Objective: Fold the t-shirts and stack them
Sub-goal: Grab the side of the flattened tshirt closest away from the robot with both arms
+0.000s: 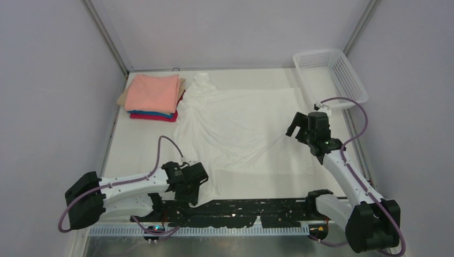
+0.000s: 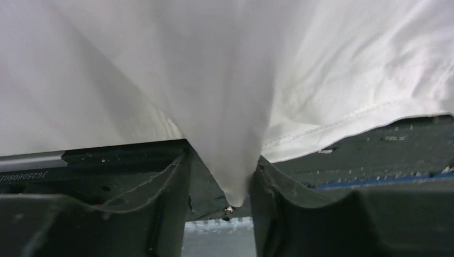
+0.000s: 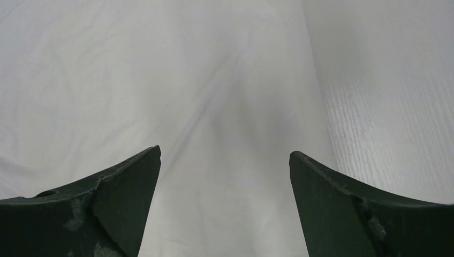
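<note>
Left gripper point(image 2: 222, 179) is closing on a bunched fold of the large white t-shirt point(image 1: 241, 126), at the shirt's near-left corner, by the table's front edge. Right gripper point(image 3: 225, 160) hangs over the shirt's right part with its jaws spread wide, holding nothing. The shirt lies spread and wrinkled across the middle of the table point(image 1: 134, 150). Just beside its far-left edge sits the stack of folded t-shirts point(image 1: 154, 95), salmon-pink on top. A white mesh basket point(image 1: 332, 75) stands in the far-right corner.

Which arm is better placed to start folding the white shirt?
Left: the left gripper is closing on the white shirt at its near edge; the right gripper hangs open, holding nothing.
</note>
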### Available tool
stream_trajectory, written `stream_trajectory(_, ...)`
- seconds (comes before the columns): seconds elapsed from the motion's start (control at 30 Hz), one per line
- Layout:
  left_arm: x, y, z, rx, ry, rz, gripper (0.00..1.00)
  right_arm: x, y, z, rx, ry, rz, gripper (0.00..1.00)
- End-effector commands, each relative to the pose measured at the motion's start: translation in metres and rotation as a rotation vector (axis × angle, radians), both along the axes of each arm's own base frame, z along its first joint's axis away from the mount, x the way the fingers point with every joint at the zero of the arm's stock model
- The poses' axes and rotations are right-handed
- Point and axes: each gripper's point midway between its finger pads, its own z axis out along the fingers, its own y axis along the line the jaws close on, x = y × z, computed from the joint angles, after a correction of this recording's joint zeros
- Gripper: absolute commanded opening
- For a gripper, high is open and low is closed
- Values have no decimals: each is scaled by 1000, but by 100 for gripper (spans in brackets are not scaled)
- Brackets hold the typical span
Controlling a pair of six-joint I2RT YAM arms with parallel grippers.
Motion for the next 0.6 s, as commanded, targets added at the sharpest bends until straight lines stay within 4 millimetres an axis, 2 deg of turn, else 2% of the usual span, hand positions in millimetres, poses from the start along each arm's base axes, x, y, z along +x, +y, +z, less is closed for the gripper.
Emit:
stream_trajectory(0.0, -11, -33, -2, -94, 80, -15, 34, -3, -22, 16, -29, -81, -148, 95)
stream_trajectory(0.03, -14, -32, -4, -83, 92, -21, 26, -7, -30, 14, -44, -83, -198, 95)
stream_trajectory(0.1, -16, -31, -5, -66, 101, -34, 2, -18, -41, 12, -48, -86, -272, 95)
stream_trajectory(0.13, -16, -31, -5, -59, 100, -42, 0, -26, -47, 12, -58, -80, -303, 95)
stream_trajectory(0.23, -10, -28, -2, -41, 66, -58, 0, -51, -57, 2, -56, -29, -381, 95)
stream_trajectory(0.3, -2, -25, 1, -24, 22, -69, 0, -77, -62, -9, -69, 54, -405, 95)
stream_trajectory(0.37, 3, -29, 5, -48, -8, -84, 0, -96, -59, -22, -37, 111, -422, 95)
stream_trajectory(0.4, 4, -33, 7, -70, -19, -92, 0, -104, -48, -38, 26, 153, -413, 96)
stream_trajectory(0.43, 5, -38, 9, -102, -30, -107, 0, -105, -40, -43, 69, 144, -390, 98)
stream_trajectory(0.47, 7, -43, 12, -133, -43, -119, 0, -112, -32, -58, 107, 181, -376, 98)
stream_trajectory(0.57, 9, -46, 19, -170, -65, -140, 0, -126, -34, -65, 128, 217, -436, 98)
